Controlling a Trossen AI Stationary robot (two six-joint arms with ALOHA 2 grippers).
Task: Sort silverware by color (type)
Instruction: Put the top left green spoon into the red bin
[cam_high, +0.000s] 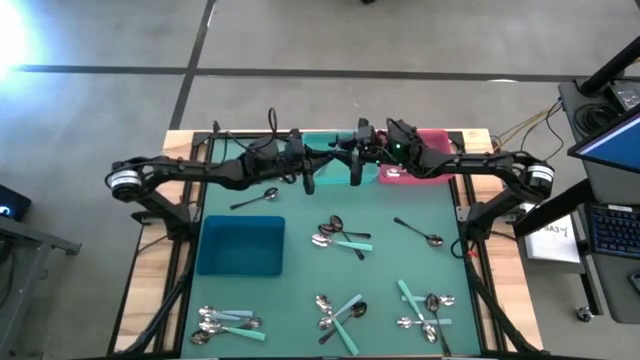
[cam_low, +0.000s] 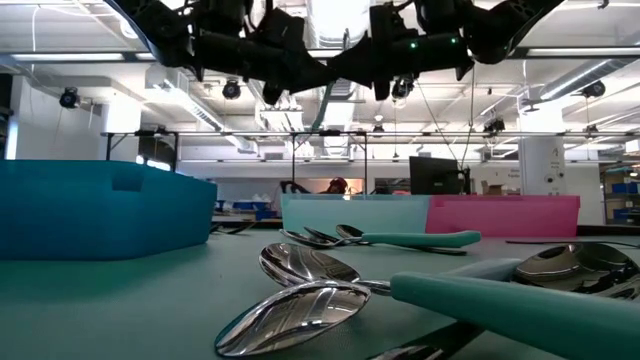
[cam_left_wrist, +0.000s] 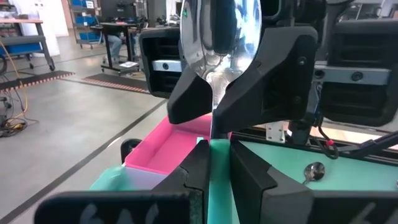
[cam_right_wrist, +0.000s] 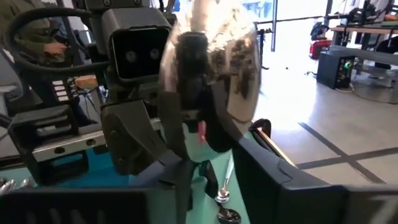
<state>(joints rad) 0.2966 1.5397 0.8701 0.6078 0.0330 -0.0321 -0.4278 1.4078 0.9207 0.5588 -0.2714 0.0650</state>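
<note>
Above the far table edge, over the teal bin (cam_high: 330, 150), both arms meet. The left gripper (cam_left_wrist: 214, 168) pinches a teal-handled spoon (cam_left_wrist: 219, 37), its glossy bowl between the right gripper's (cam_high: 368, 160) fingers; whether those press it, I cannot tell.

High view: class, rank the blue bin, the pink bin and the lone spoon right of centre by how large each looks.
1. Blue bin, fully in view and clearly largest.
2. Pink bin, though the right arm covers part of it, so its full extent is unsure.
3. Lone spoon, far smaller than either bin.
</note>
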